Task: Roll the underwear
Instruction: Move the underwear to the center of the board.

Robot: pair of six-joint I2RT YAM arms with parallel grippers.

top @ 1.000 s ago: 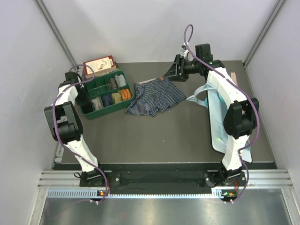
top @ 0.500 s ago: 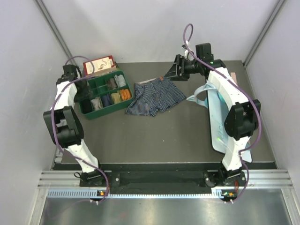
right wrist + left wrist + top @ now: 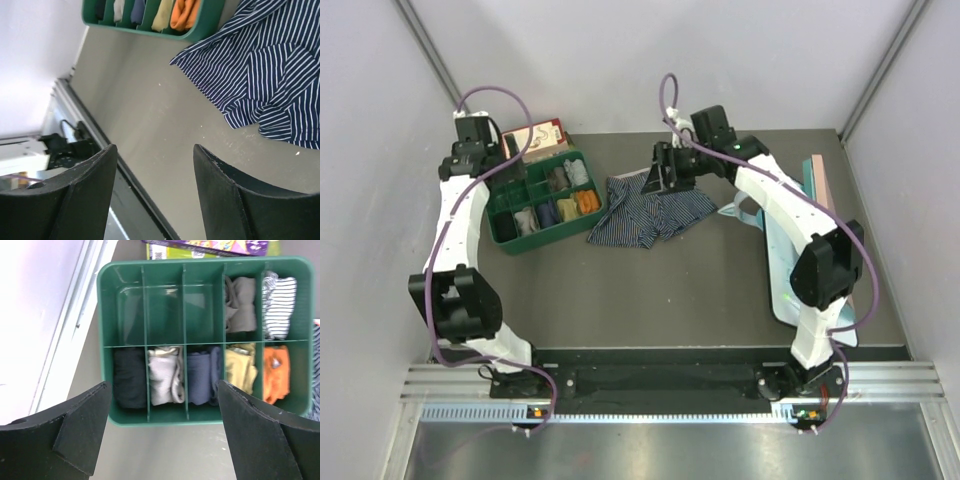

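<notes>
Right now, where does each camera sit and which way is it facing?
Top external: high behind the robot, looking down on the table; left arm and right arm show.
Left wrist: above the green tray, looking into it; open fingers of the left gripper show.
Right wrist: above the table, looking across the striped underwear toward the tray; open fingers of the right gripper show.
Shared: all three show the tray; top and right wrist both show the underwear.

Left arm stretched far forward, left gripper point(image 3: 162, 432) held wide apart, right arm bent inward, right gripper point(image 3: 155, 187) parted.
</notes>
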